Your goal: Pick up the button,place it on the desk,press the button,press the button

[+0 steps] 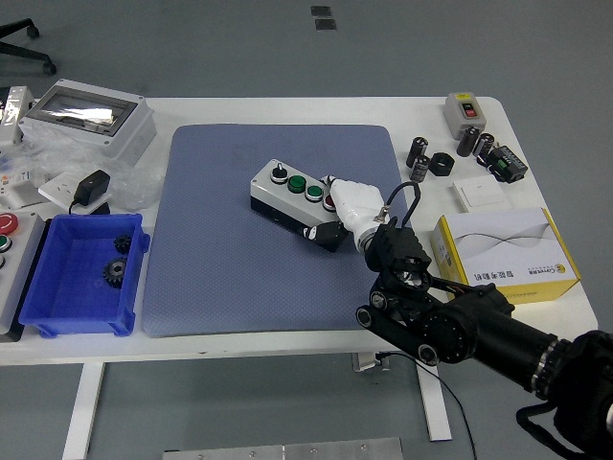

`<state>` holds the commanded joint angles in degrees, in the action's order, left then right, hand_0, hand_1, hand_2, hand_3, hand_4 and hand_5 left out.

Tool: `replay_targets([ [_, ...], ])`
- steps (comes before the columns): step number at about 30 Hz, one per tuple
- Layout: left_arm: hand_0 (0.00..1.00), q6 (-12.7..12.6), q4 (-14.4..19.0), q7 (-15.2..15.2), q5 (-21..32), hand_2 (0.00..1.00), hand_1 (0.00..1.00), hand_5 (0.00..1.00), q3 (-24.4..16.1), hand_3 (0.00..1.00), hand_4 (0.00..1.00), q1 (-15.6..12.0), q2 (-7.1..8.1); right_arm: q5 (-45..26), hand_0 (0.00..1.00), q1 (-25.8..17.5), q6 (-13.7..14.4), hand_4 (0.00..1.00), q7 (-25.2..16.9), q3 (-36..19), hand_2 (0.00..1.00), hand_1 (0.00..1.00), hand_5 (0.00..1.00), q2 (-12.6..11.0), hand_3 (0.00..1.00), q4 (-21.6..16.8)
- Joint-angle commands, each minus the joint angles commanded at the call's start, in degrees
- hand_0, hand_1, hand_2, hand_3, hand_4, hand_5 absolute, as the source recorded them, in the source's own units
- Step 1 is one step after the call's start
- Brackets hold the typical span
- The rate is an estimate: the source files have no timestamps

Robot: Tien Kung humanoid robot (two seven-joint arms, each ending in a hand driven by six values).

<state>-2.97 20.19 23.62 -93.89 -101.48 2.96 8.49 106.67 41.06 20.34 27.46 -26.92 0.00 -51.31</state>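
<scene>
A grey and black button box [292,198] lies on the blue mat [239,278], slightly tilted, with a black knob, two green buttons and a red button on top. My right hand [352,213], white with a black arm, rests against the box's right end, over the red button. Its fingers are bent down onto that end of the box. I cannot tell whether they press the button or grip the box. The left arm is not in view.
A blue bin [57,287] with black gears sits at the left. A grey enclosure [86,120] and a black adapter [93,187] lie at the back left. A yellow and white carton [506,254], a small switch box [467,111] and black cylinders [420,158] stand at the right.
</scene>
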Motion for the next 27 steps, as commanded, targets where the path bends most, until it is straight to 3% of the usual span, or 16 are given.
replay_targets([
  [3, 0.631, 0.1, -0.3, -0.5, 0.0, 0.489, 0.489, 0.005, -0.1, 0.632, 0.292, 0.0, -0.03, 0.1, 0.128, -0.1, -0.1, 0.427, -0.5, 0.0, 0.443, 0.383, 0.092, 0.0, 0.61, -0.1],
  [4, 0.631, 0.1, -0.4, -0.8, -0.1, 0.492, 0.493, 0.006, -0.1, 0.633, 0.297, 0.0, -0.06, 0.2, 0.111, -0.2, 0.0, 0.248, -1.1, -0.1, 0.379, 0.345, 0.002, 0.0, 0.484, -0.2],
  [6, 0.631, 0.2, -0.6, -1.3, -0.3, 0.492, 0.493, 0.006, -0.3, 0.633, 0.297, 0.0, -0.14, 0.6, 0.111, -0.4, 0.6, 0.248, -2.6, -0.6, 0.379, 0.345, 0.002, -0.1, 0.484, -0.9],
  [9, 0.631, 0.1, -0.7, -1.7, -0.2, 0.492, 0.493, 0.006, -0.3, 0.633, 0.297, 0.0, -0.31, 1.0, 0.111, -1.0, 1.7, 0.248, -6.2, -2.1, 0.379, 0.345, 0.002, -2.1, 0.484, -4.0],
  [10, 0.631, 0.1, -0.8, -1.8, -0.1, 0.492, 0.493, 0.013, -0.2, 0.632, 0.298, 0.0, -0.37, 0.9, 0.091, -1.3, 1.8, 0.038, -8.0, -2.8, 0.34, 0.301, 0.002, -3.3, 0.398, -5.4],
  [15, 0.631, -0.3, -0.6, -1.4, 0.7, 0.492, 0.493, 0.013, 0.4, 0.632, 0.298, -0.5, -0.58, -0.8, 0.091, -2.2, -0.5, 0.038, -16.2, -4.1, 0.34, 0.301, 0.002, -9.3, 0.398, -12.2],
  [16, 0.631, -0.3, -0.6, -1.3, 0.8, 0.493, 0.493, 0.009, 0.4, 0.634, 0.296, -0.6, -0.61, -1.1, 0.112, -2.3, -1.1, 0.009, -17.8, -4.0, 0.329, 0.312, 0.002, -10.4, 0.317, -13.4],
  [19, 0.631, -0.3, -0.5, -1.2, 0.9, 0.493, 0.493, 0.009, 0.5, 0.634, 0.296, -0.6, -0.7, -1.2, 0.112, -2.5, -2.7, 0.009, -22.9, -2.4, 0.329, 0.312, 0.002, -13.8, 0.317, -17.3],
  [23, 0.631, -0.2, -0.6, -1.3, 0.7, 0.493, 0.493, 0.016, 0.5, 0.632, 0.293, -0.4, -0.82, -1.1, 0.161, -2.5, -4.5, 0.023, -27.2, 0.7, 0.325, 0.331, 0.002, -15.0, 0.289, -19.2],
  [27, 0.631, 0.0, -0.6, -1.4, 0.4, 0.493, 0.493, 0.016, 0.4, 0.632, 0.293, -0.2, -0.97, 0.1, 0.161, -1.9, -6.6, 0.023, -27.4, 2.5, 0.325, 0.331, 0.002, -14.9, 0.289, -19.4],
])
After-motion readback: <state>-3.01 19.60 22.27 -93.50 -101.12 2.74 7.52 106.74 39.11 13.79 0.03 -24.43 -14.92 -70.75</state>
